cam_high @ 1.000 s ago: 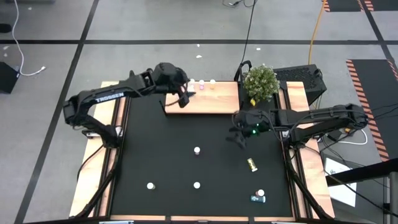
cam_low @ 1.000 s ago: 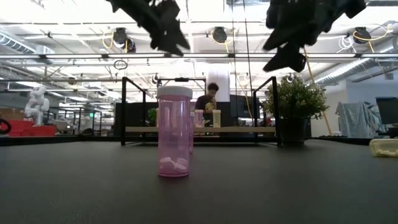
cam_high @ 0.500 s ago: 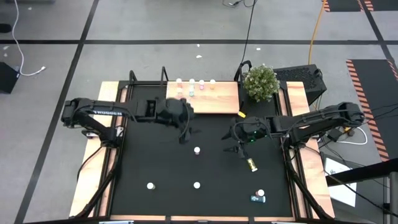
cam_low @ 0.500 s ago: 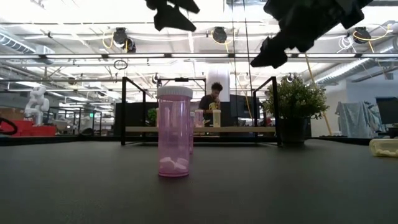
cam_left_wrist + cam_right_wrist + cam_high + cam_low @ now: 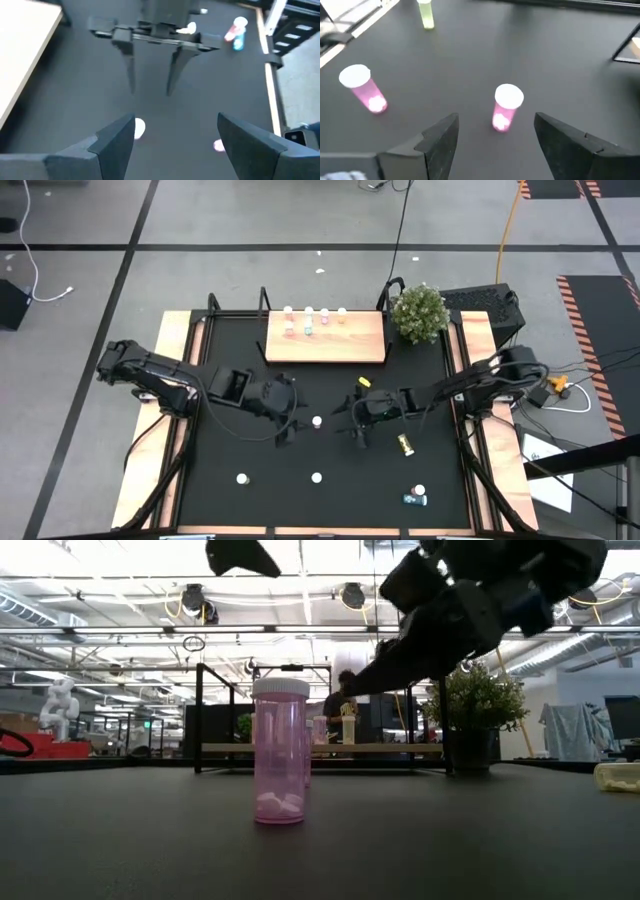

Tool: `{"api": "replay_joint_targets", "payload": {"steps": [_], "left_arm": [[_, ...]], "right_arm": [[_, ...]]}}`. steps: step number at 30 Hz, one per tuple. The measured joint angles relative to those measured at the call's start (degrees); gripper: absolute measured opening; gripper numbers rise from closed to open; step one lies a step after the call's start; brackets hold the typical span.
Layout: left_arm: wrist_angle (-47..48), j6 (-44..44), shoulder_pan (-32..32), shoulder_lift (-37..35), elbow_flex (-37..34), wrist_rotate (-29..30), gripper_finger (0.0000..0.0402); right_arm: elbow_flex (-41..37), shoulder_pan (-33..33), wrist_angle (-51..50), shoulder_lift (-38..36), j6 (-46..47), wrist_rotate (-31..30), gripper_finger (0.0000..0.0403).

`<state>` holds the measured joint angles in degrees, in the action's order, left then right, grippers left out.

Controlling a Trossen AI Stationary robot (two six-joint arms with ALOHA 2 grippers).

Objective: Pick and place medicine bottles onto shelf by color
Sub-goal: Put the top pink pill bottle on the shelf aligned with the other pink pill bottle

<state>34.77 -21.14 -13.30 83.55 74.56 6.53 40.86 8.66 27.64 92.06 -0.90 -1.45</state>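
Note:
A pink medicine bottle (image 5: 317,421) with a white cap stands upright on its base mid-mat. My left gripper (image 5: 291,420) hovers open just left of it. My right gripper (image 5: 352,423) is open just right of it, lower, its fingers pointing at the bottle (image 5: 507,108). The two grippers face each other; the left wrist view shows the right gripper (image 5: 150,70) beyond the bottle's cap (image 5: 138,127). The shelf (image 5: 345,340) at the far edge carries several small bottles (image 5: 308,320).
More bottles stand nearer the front: one (image 5: 241,478), a pink one (image 5: 317,477) and a pair (image 5: 416,496) at the near right. A yellow bottle (image 5: 405,445) lies on its side right of centre. A potted plant (image 5: 419,311) stands by the shelf's right end.
My left gripper has left the shelf's left end and swung toward the near edge, to the mat's middle. My right gripper has gone left and down, rolling its wrist, toward the central pink bottle. No bottle has moved.

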Motion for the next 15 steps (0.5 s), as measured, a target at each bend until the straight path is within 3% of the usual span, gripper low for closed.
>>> {"api": "replay_joint_targets", "payload": {"steps": [5, 15], "left_arm": [[2.6, -3.4, -1.9, 0.0, 0.0, 4.0, 0.028], [2.8, -6.6, -5.3, 0.3, 0.0, 6.5, 0.028]], "right_arm": [[0.0, 0.5, 8.7, 7.7, 1.8, -0.2, 0.0254], [0.6, 0.5, 20.6, 20.3, 1.7, -3.1, 0.0254]]}}
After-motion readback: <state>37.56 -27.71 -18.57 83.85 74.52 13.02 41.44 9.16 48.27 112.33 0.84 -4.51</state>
